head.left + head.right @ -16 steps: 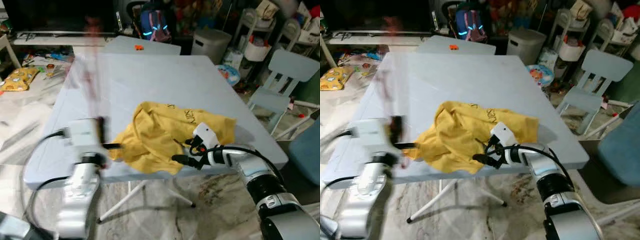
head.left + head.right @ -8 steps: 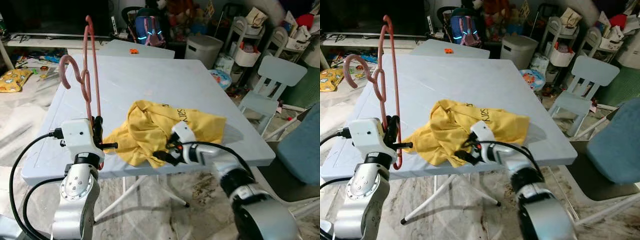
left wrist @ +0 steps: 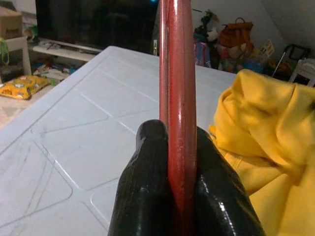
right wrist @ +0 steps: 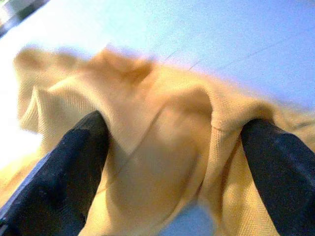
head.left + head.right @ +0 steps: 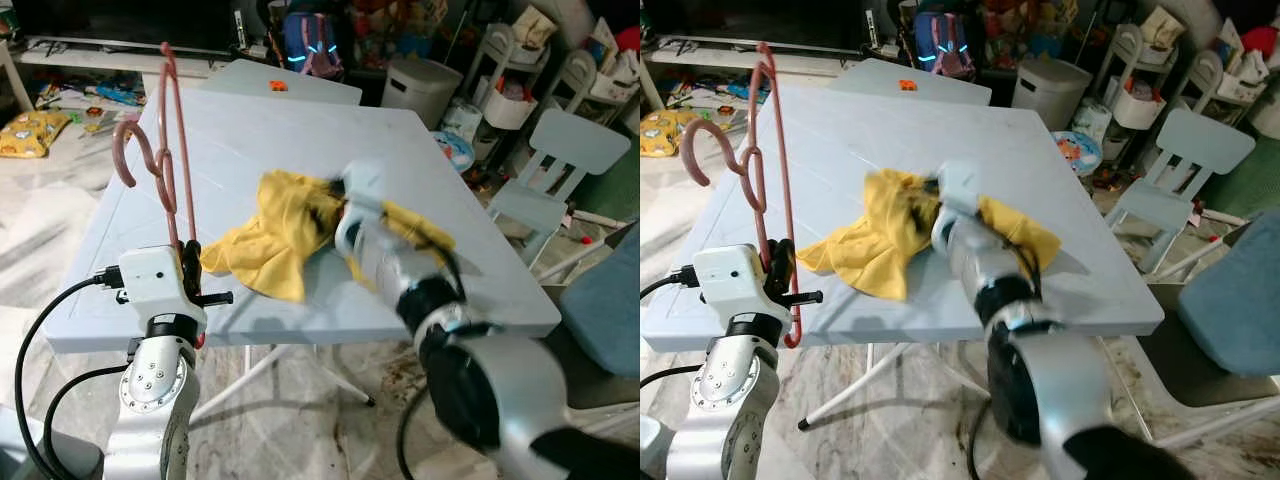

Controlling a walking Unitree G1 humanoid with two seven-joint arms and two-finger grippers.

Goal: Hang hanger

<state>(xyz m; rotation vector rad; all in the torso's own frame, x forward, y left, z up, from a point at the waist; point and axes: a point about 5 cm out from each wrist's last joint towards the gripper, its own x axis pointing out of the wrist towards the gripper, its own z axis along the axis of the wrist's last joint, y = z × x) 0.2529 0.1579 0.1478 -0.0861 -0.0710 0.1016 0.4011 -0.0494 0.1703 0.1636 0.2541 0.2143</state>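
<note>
Cluttered with toys, a backpack [image 5: 307,40], storage carts and a pale blue chair [image 5: 560,165], the room surrounds a pale blue folding bench [image 5: 270,140] that stands on a marbled floor. A crumpled yellow shirt [image 5: 270,235] lies on the bench toward its near edge.

At the bench's near left corner, the left end effector [image 3: 181,196] is clamped tight on a pink hanger [image 5: 172,150], its two black fingers [image 3: 142,191] pressed against the hanger's bar on either side. The hanger stands nearly upright above the wrist, its hook [image 5: 135,150] curling out to the robot's left, well above the bench top. The hanger's lower end dips just below the bench edge beside the wrist housing.

The right arm [image 5: 400,270] reaches forward over the bench and is blurred in the head views. The right end effector [image 4: 172,142] is down in the yellow shirt, with its fingers [image 4: 64,162] spread wide and a fold of the cloth bulging between them; the cloth touches both fingers but is not pinched. Pale blue bench surface shows just past the shirt in the right wrist view.
</note>
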